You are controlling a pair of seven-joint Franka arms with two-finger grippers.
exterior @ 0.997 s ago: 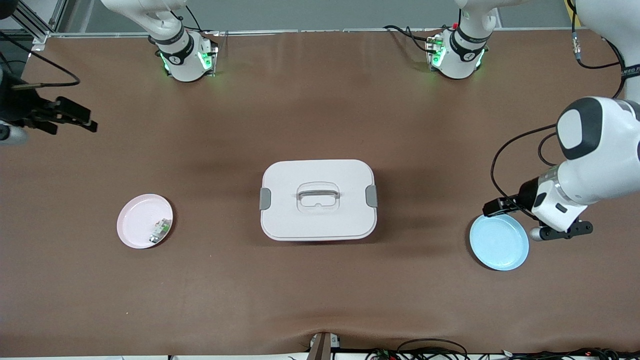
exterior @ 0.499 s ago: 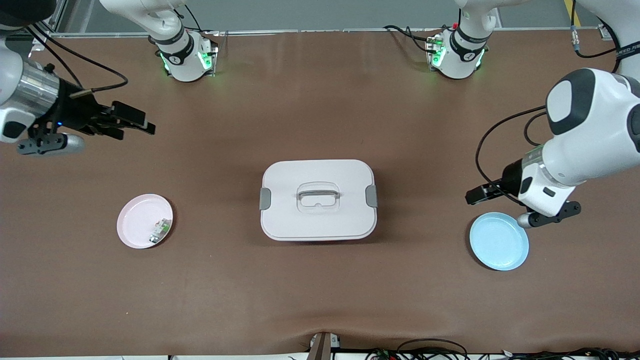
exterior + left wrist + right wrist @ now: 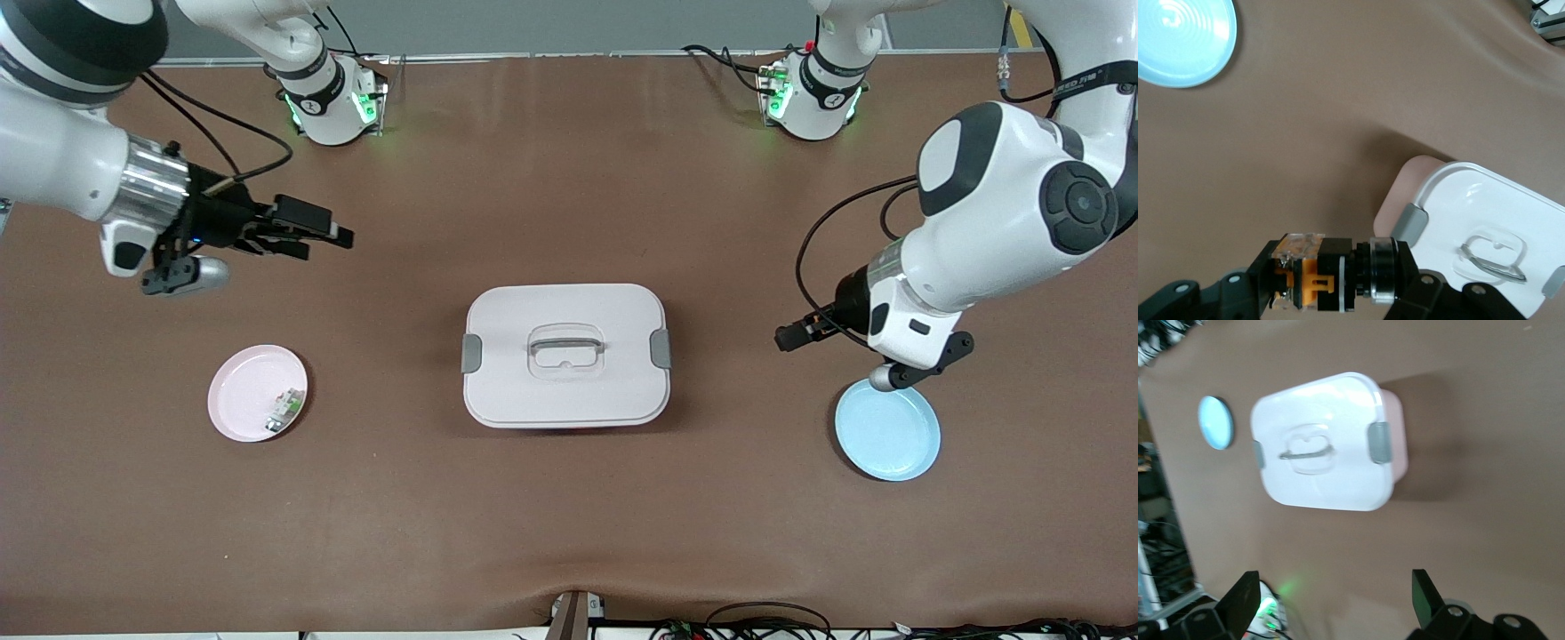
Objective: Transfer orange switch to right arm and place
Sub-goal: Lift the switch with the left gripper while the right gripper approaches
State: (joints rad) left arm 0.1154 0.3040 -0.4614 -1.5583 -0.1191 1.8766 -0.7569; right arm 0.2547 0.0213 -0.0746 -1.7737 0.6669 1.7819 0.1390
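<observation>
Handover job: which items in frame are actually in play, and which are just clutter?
In play:
- orange switch, clamped in the left gripper above the table, between the blue plate and the box
- right gripper, open, in the air toward the right arm's end

Lying about:
- white lidded box, mid-table
- blue plate, bare
- pink plate holding a small green-and-white component

In the front view the orange switch is too small to make out at the left gripper [image 3: 787, 339]. In the left wrist view the orange switch [image 3: 1318, 272] sits between the fingers, and the picture's edge cuts the fingers. The blue plate [image 3: 1179, 39] and the white lidded box [image 3: 1485, 227] are also cut by the edges. In the right wrist view the right gripper [image 3: 1331, 597] is partly cut off.
</observation>
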